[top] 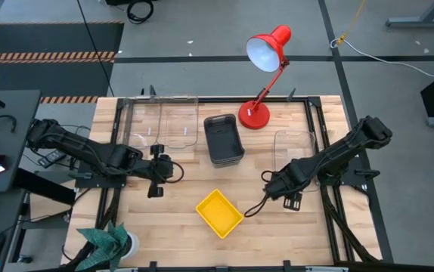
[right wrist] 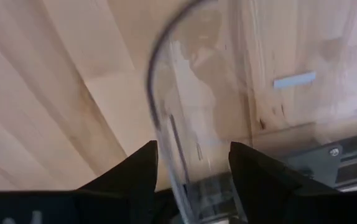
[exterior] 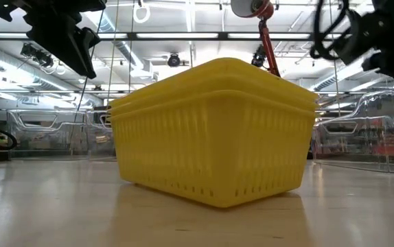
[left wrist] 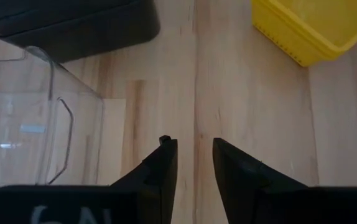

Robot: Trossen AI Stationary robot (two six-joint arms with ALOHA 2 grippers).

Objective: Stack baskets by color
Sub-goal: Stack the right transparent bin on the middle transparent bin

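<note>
step: sorting clear baskets | right end effector (right wrist: 193, 163) spread, straddling clear basket (top: 294, 145) rim at bench right | left end effector (left wrist: 195, 163) parted, empty, beside clear baskets (top: 164, 121) | next: I judge clamping the rim, carrying it across

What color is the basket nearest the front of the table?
Bright yellow. The yellow basket shows best in the low view, where it fills the middle.

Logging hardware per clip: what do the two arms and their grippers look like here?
Both arms are dark, near-black jointed links, the left arm and right arm alike. A black cable loops from the right gripper. The left gripper has two flat, black, wedge-shaped fingers; pale lettering marks its wrist.
</note>
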